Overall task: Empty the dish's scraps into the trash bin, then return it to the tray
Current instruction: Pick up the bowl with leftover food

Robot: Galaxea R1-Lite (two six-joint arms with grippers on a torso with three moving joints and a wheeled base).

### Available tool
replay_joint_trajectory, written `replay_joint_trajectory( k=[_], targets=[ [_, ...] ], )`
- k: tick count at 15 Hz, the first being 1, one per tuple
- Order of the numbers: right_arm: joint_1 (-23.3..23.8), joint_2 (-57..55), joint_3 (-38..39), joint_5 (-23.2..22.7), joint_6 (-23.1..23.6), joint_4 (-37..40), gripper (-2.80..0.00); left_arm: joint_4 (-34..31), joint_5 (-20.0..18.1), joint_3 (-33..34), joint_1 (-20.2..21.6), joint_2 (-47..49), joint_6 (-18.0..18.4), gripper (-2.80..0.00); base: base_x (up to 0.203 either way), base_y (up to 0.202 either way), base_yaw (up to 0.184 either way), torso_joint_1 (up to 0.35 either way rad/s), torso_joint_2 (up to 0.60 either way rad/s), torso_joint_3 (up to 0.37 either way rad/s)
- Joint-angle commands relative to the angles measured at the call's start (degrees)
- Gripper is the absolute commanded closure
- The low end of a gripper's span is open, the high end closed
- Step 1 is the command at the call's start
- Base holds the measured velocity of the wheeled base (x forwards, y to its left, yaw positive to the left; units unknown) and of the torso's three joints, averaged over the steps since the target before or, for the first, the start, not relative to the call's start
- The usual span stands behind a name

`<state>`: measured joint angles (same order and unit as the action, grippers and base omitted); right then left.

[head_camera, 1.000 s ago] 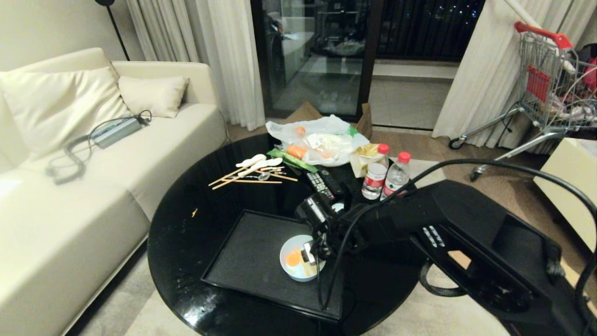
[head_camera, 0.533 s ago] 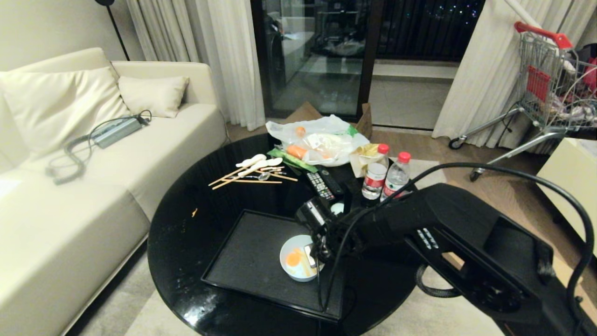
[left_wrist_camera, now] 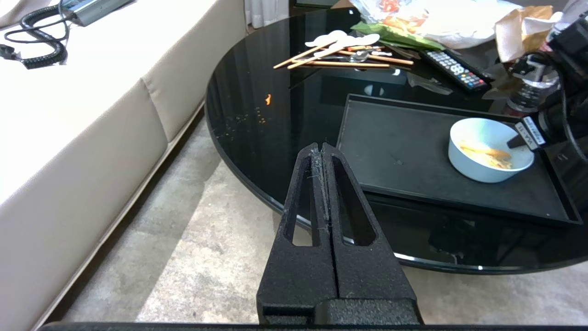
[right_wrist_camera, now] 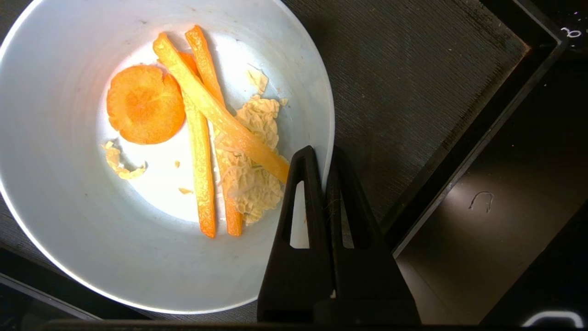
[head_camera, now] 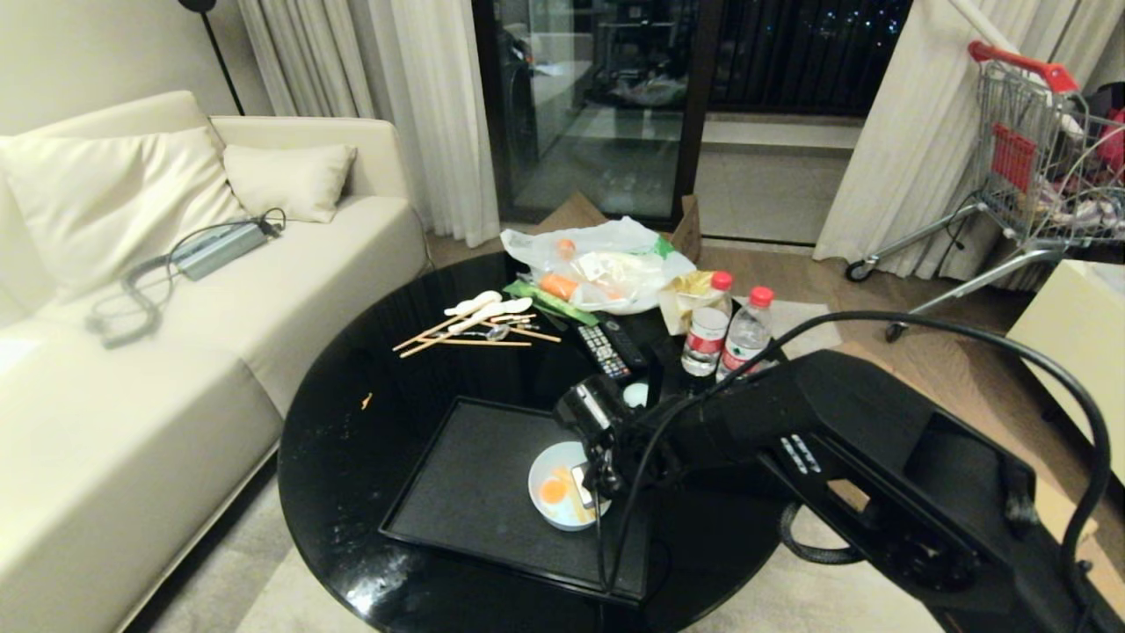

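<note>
Clamped over the rim of the small round pale-blue dish (right_wrist_camera: 82, 220), the right gripper (right_wrist_camera: 324, 158) had one black finger inside the wall and one outside, pressed tight against it. That dish sat on the large flat matte dark-grey tray (head_camera: 479, 479), toward the tray's right side, on the round glossy black table (head_camera: 352, 440). Inside it lay the scraps: a round orange slice (right_wrist_camera: 144, 105) and thin yellow-orange strips (right_wrist_camera: 216, 115). Off the table's edge, above the carpet, the left gripper (left_wrist_camera: 323, 151) hung with its fingers fully together, holding nothing.
</note>
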<state>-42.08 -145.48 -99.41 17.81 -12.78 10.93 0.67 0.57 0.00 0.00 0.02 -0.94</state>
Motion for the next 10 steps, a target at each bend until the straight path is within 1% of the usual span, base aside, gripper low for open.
replay_joint_trajectory(
  k=[1, 5, 7, 10],
  targets=[
    [-0.02, 0.23, 0.24, 0.12, -0.12, 0.29, 0.00, 0.03, 0.04, 0.00, 0.00, -0.02, -0.03, 0.00, 0.000, 0.000, 0.000, 0.000, 0.00, 0.000],
    [-0.02, 2.13, 1.47, 0.12, -1.76, 0.46, 0.00, 0.03, 0.04, 0.00, 0.00, -0.02, -0.03, 0.00, 0.000, 0.000, 0.000, 0.000, 0.00, 0.000],
    [0.11, 3.80, 2.17, 0.19, -3.52, 0.69, 0.00, 0.03, 0.04, 0.00, 0.00, -0.02, -0.03, 0.00, 0.000, 0.000, 0.000, 0.000, 0.00, 0.000],
    [1.94, 6.58, 2.38, 0.07, -5.74, 2.56, 0.00, 0.03, 0.04, 0.00, 0.00, -0.02, -0.03, 0.00, 0.000, 0.000, 0.000, 0.000, 0.00, 0.000]
  ],
)
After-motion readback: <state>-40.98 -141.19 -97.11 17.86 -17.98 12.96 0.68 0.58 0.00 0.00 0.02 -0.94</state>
